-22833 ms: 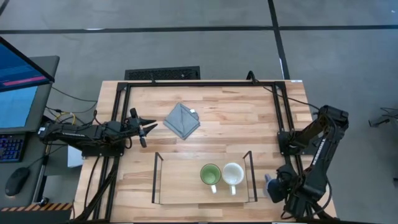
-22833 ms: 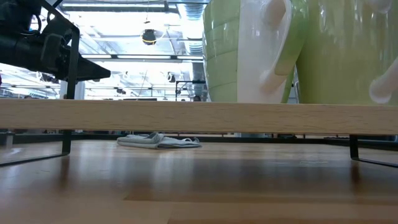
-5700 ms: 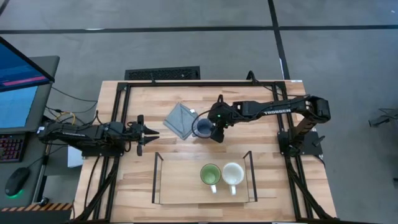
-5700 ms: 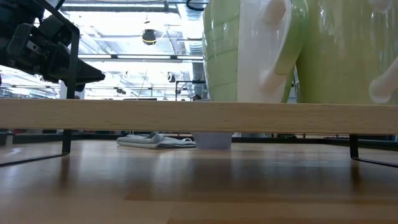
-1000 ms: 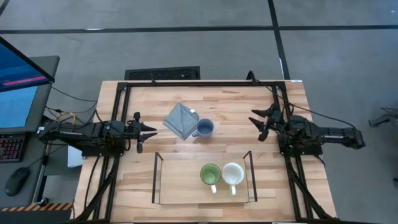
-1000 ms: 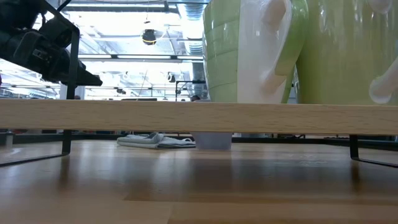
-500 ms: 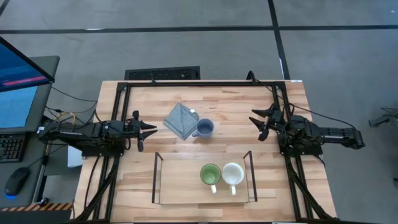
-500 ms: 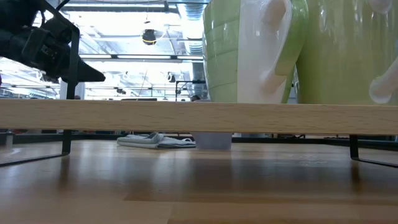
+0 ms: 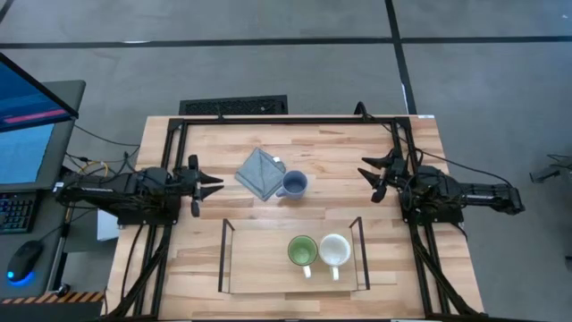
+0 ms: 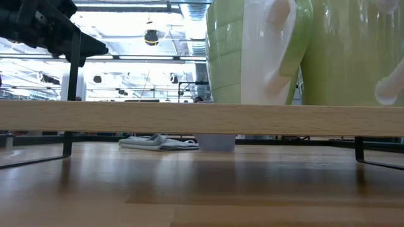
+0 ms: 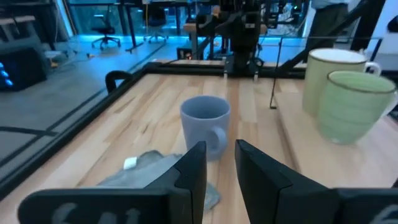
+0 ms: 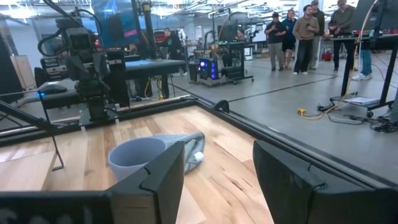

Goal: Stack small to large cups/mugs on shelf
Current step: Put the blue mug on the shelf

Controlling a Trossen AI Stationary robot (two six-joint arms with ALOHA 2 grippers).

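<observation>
The blue-grey mug (image 9: 293, 184) stands upright on the table, its base on the wood, beside a grey folded cloth (image 9: 260, 173). It also shows in the left wrist view (image 11: 205, 124) and the right wrist view (image 12: 138, 158). The green mug (image 9: 302, 251) and the cream-white mug (image 9: 335, 250) stand side by side on the shelf (image 9: 259, 264), handles toward the near edge. My left gripper (image 9: 220, 182) hovers left of the cloth, its fingers a narrow gap apart (image 11: 221, 168), and is empty. My right gripper (image 9: 366, 179) is open and empty at the table's right side.
A black frame (image 9: 286, 119) runs along the table's far edge and down both sides. The shelf's board (image 10: 202, 118) spans the low view, with free room on its left half. People (image 12: 298, 31) stand far off in the room.
My left gripper has risen. The blue-grey mug has moved from the table's right side to beside the cloth; the other mugs and the cloth have stayed where they were.
</observation>
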